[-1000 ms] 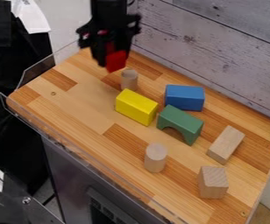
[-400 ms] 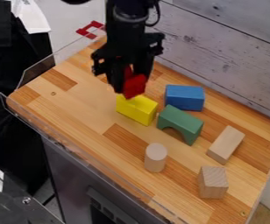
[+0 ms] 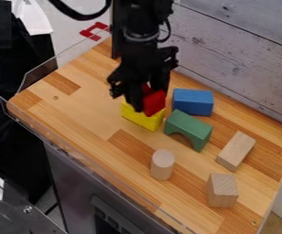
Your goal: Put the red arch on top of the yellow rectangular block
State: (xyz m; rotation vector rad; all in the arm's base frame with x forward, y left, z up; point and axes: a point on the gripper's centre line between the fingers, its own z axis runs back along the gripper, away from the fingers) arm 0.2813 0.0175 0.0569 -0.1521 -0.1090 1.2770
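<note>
one off-centre release from toppling
clamping the red arch in the gripper, closed to its width; might overhang the yellow block and tip.

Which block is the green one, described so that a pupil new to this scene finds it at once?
On the wooden tabletop, look beside the yellow block, just below the blue block in the picture. The green block there has a curved notch cut into its underside, unlike those two neighbours.
</note>
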